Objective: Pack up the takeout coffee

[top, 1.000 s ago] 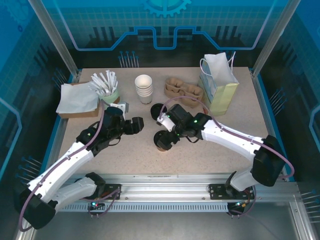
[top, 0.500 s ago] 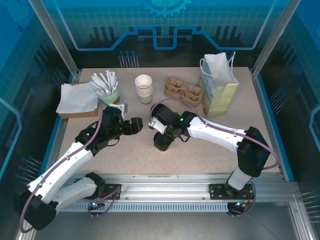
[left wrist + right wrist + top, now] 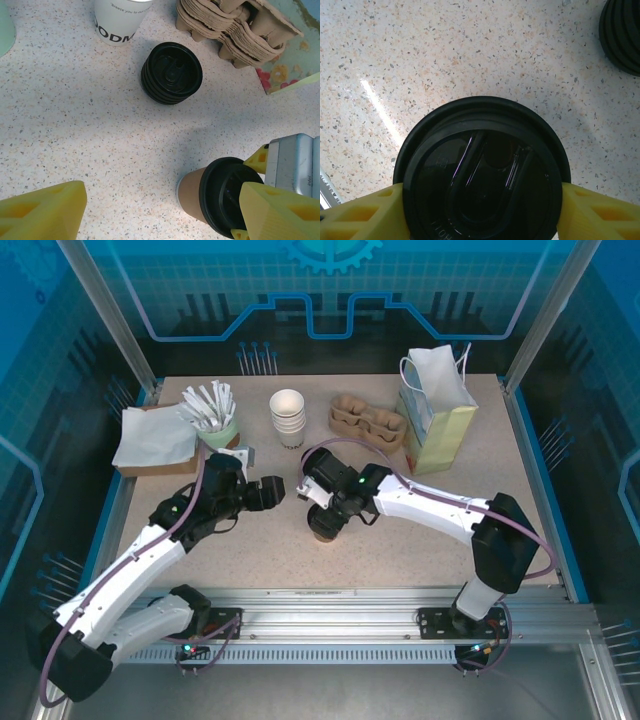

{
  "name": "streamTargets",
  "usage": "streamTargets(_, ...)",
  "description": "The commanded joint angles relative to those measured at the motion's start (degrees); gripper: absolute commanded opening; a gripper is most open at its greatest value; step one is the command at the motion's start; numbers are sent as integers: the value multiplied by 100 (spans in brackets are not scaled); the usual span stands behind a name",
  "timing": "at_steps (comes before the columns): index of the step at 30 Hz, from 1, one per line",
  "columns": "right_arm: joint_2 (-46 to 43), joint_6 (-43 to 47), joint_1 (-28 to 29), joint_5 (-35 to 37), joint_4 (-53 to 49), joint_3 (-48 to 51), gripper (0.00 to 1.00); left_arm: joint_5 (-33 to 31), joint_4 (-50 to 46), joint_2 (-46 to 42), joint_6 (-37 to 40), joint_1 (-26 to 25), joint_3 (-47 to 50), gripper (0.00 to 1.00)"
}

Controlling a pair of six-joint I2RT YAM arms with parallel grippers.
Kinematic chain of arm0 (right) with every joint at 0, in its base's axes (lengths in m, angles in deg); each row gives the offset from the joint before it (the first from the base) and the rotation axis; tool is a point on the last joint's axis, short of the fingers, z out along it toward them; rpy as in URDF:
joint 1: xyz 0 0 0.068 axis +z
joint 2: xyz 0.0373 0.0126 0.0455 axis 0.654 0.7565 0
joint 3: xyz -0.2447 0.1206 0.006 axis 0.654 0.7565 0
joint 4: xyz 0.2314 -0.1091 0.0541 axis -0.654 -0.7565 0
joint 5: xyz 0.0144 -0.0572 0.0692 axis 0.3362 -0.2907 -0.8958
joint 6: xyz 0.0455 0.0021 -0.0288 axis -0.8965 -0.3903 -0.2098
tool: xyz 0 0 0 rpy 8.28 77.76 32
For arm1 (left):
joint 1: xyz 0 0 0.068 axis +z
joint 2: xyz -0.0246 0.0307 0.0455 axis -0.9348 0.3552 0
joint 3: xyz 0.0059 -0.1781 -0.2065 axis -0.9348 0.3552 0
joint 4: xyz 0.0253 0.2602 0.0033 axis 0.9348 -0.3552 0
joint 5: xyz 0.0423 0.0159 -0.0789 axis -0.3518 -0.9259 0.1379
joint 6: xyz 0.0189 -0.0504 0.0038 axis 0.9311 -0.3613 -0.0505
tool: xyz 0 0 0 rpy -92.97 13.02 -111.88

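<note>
takeout coffee (image 3: 322, 528) mid-table, near side of white cup stack (image 3: 288, 418), grip unclear from top view, right wrist view shows right gripper (image 3: 482, 200) partly closed, fingers (image 3: 365, 215) touching both sides of black lid (image 3: 482, 165), left gripper (image 3: 277, 490) wide open, empty, just left of coffee

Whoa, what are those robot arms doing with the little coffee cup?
The right gripper is down over the takeout coffee, with its yellow fingers against both sides of the black lid. The cup stands on the table, not lifted yet. The left gripper hangs open close by, holding nothing. The paper bag stands at the back right of the table, apart from the cup.
</note>
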Motion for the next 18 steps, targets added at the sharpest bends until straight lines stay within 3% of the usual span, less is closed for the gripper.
streamTargets(1,187,-118,45,154,-336,448,62,115,-111,-137,-8,61,111,81)
streamTargets(18,287,-529,108,585,-337,1136,57,301,190,-36,-290,57,560,81)
